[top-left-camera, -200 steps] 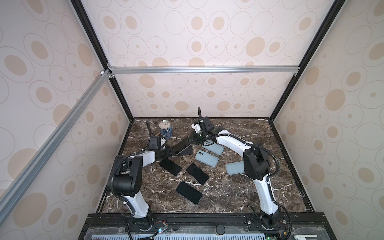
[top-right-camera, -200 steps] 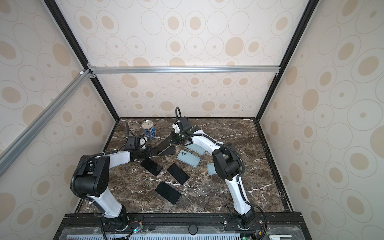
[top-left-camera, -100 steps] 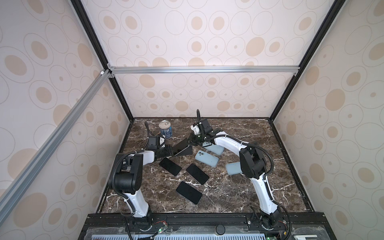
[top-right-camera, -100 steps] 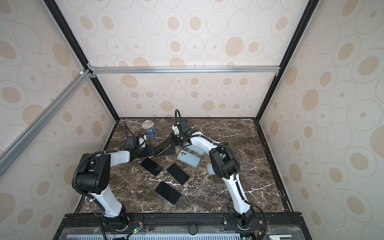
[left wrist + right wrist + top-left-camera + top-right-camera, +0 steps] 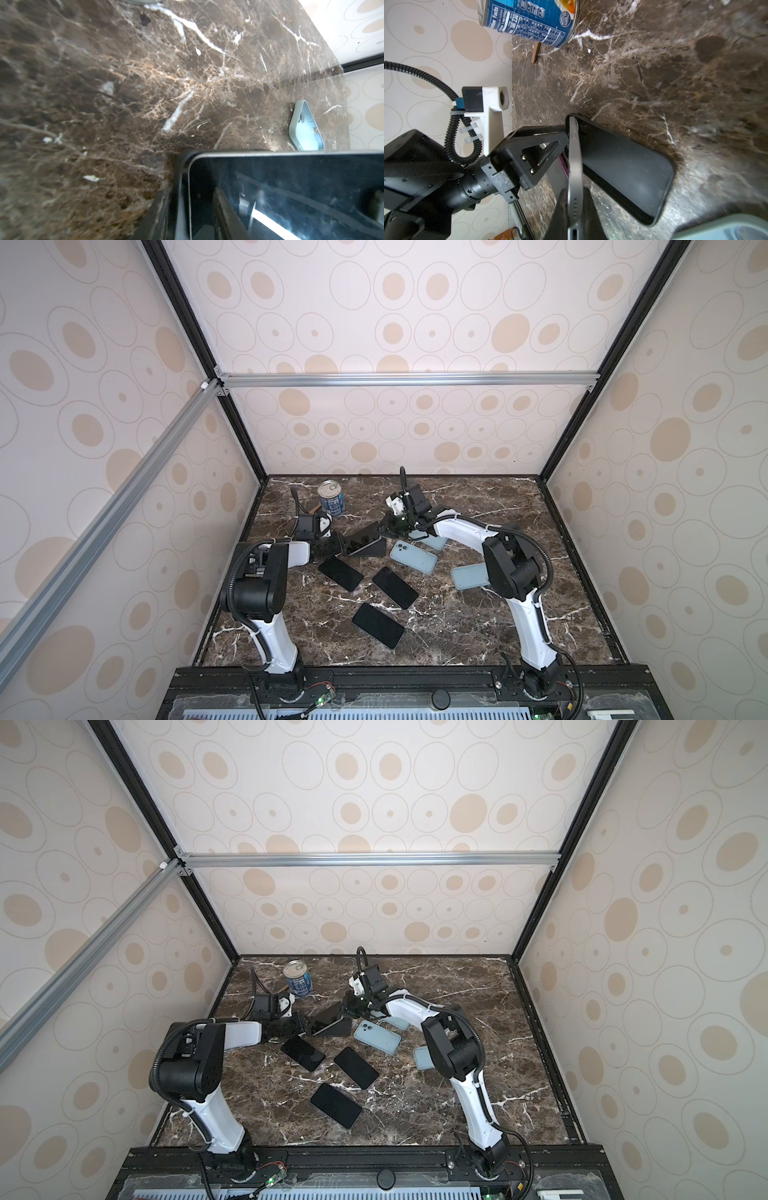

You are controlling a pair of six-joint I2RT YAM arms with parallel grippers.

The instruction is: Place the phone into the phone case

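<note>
Toward the back edge of the desk (image 5: 457, 626), the right gripper (image 5: 574, 199) pinches a phone (image 5: 574, 155) by its edge, apparently levering it into the black case (image 5: 623, 166), which the left gripper (image 5: 340, 546) braces endwise, its grip impossible to tell.

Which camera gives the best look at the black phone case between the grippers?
The right wrist view: the black phone case shows large, angled away from the grey edge of the phone. The left wrist view catches only its rim. Both top views show it small and dark, hard to tell from the phone.
</note>
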